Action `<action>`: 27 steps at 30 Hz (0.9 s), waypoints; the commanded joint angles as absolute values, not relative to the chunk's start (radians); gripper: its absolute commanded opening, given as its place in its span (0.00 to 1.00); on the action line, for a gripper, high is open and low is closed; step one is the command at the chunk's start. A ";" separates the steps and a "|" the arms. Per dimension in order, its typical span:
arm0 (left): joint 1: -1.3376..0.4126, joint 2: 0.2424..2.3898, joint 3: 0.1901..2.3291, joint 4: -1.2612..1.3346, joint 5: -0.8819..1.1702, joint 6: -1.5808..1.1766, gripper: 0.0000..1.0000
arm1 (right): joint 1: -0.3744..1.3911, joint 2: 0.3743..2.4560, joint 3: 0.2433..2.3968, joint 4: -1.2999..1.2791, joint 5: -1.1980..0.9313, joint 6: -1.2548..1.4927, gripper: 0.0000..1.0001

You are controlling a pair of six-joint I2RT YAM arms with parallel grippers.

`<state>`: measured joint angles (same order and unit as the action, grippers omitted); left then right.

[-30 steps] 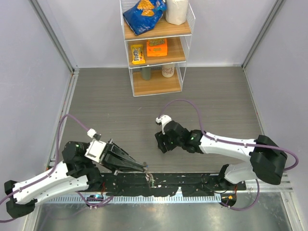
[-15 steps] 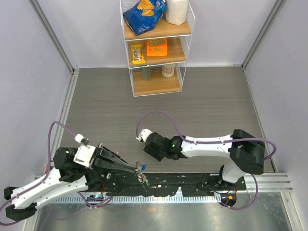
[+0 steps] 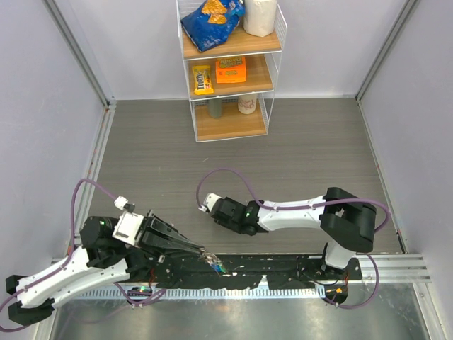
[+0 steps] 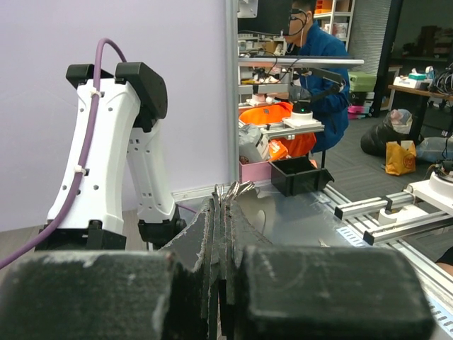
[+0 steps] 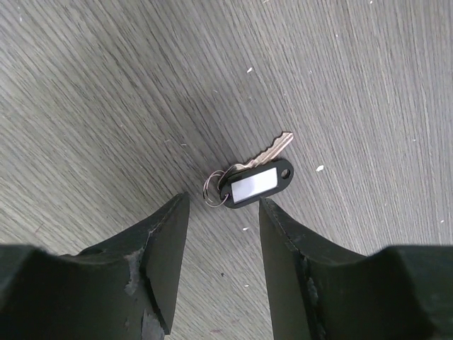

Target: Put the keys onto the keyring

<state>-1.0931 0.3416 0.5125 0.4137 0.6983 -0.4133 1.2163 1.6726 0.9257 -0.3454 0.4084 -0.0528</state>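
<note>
Your right pincer (image 5: 223,212) hung apart just over the black-tagged key (image 5: 256,178) on the table (image 5: 354,85); your left pincer (image 3: 207,254) was squeezed together by the near edge.

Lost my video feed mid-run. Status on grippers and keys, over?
Left gripper shut on keyring. Right gripper open, poised over black-tagged key lying flat on table. Nothing blocking the key.

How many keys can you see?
1 clearly: a black-tagged key on the table before the right gripper. Coloured specks at the left gripper may be more.
</note>
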 commanded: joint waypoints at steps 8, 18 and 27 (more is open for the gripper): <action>-1.095 0.331 0.525 0.419 0.670 -0.394 0.00 | 1.227 1.703 0.965 -0.330 0.416 -0.086 0.39; -1.097 0.333 0.528 0.407 0.666 -0.388 0.00 | 1.227 1.727 0.977 -0.322 0.446 -0.100 0.28; -1.095 0.325 0.522 0.411 0.663 -0.388 0.00 | 1.226 1.746 0.989 -0.316 0.472 -0.104 0.25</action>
